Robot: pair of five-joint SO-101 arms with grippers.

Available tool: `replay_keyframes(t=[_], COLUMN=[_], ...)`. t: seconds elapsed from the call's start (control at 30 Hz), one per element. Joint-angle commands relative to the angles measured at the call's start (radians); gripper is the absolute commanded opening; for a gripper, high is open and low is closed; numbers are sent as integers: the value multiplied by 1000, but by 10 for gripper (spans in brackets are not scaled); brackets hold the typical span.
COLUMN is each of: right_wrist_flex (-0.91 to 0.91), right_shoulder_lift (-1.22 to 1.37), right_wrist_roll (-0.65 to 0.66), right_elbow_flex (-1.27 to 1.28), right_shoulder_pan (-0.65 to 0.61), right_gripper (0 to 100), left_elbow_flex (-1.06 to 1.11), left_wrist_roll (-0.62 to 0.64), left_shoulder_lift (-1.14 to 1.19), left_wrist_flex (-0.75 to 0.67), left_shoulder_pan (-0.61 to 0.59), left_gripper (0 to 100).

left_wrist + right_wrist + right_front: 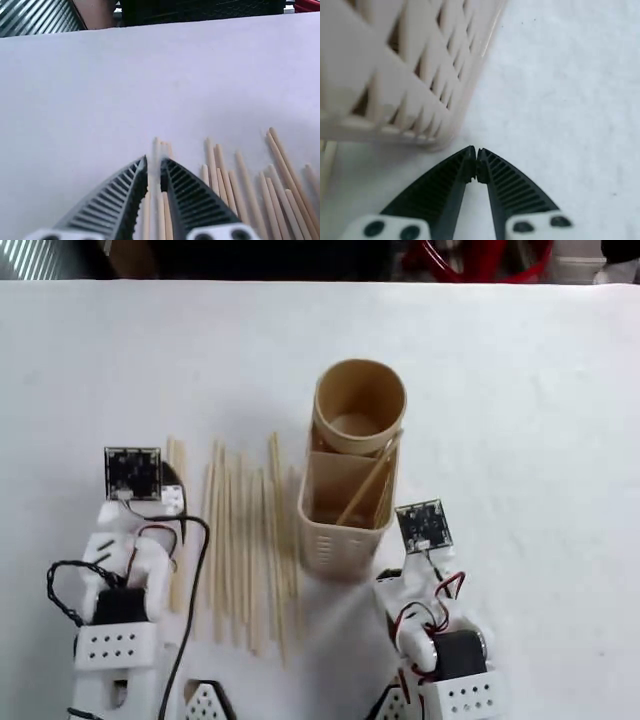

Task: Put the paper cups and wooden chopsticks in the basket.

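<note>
A beige lattice basket [340,540] stands mid-table. A paper cup [357,423] sits upright in its far compartment, and a couple of wooden chopsticks [364,492] lean in the near one. Several more chopsticks [245,540] lie in a row on the table to the basket's left. My left arm [125,560] lies over the leftmost ones. My left gripper [155,164] is low over them, shut on one chopstick [156,149] that sticks out past the tips. My right gripper [476,165] is shut on nothing, close to the basket's [405,75] lower corner.
White table [520,420] with free room to the right of the basket and behind it. The right arm [435,625] stands close to the basket's near right corner. Dark and red objects lie beyond the far edge.
</note>
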Motion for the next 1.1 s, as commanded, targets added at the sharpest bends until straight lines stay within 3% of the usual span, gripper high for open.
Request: replay_keyframes(t=[0.0,0.13,0.3,0.6,0.87,1.07], right_wrist_flex=[5,5,5,5,5,5], right_shoulder_lift=[-2,-2,-2,-2,-2,-2], right_wrist_roll=[2,2,2,2,2,2], right_elbow_flex=[9,9,9,9,9,9], right_shoulder_pan=[8,10,13,10,7,7], right_gripper=[19,19,19,19,19,19], left_elbow_flex=[-8,-17,-207,-425,-842,-977], left_wrist_roll=[-9,-11,-14,-55,-58,-52], left_shoulder_lift=[8,13,107,573,1124,1260], left_wrist_flex=[-37,-29,215,242,486,552], left_shoulder_pan=[12,7,7,-12,-42,-53], left_gripper=[68,68,65,68,68,69])
